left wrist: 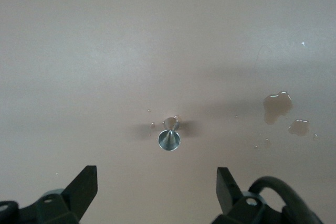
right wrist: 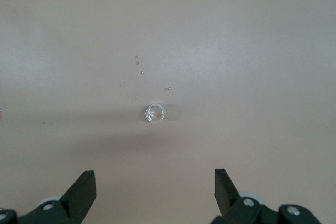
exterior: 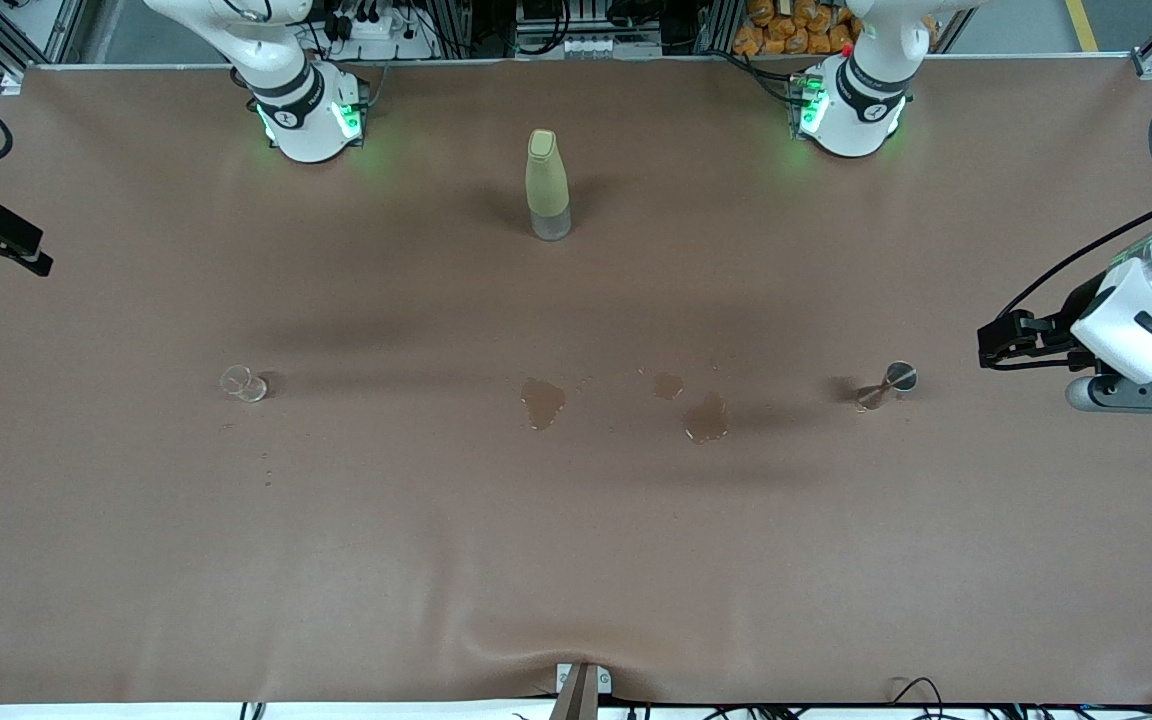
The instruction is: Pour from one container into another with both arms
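Note:
A small clear glass cup (exterior: 243,383) (right wrist: 155,113) stands on the brown cloth toward the right arm's end. A little metal jigger (exterior: 887,385) (left wrist: 169,136) stands toward the left arm's end. My left gripper (exterior: 988,345) (left wrist: 157,182) hangs open in the air at the table's edge, facing the jigger from a distance, with nothing between its fingers. Over the other edge of the table my right gripper (exterior: 34,256) (right wrist: 156,182) is also open and empty, facing the glass cup from well off.
A tall yellow-green bottle (exterior: 547,185) with a clear base stands upright between the two arm bases. Wet puddles (exterior: 542,402) (exterior: 706,418) (left wrist: 277,104) lie on the cloth between cup and jigger. Small droplets (right wrist: 139,64) dot the cloth by the cup.

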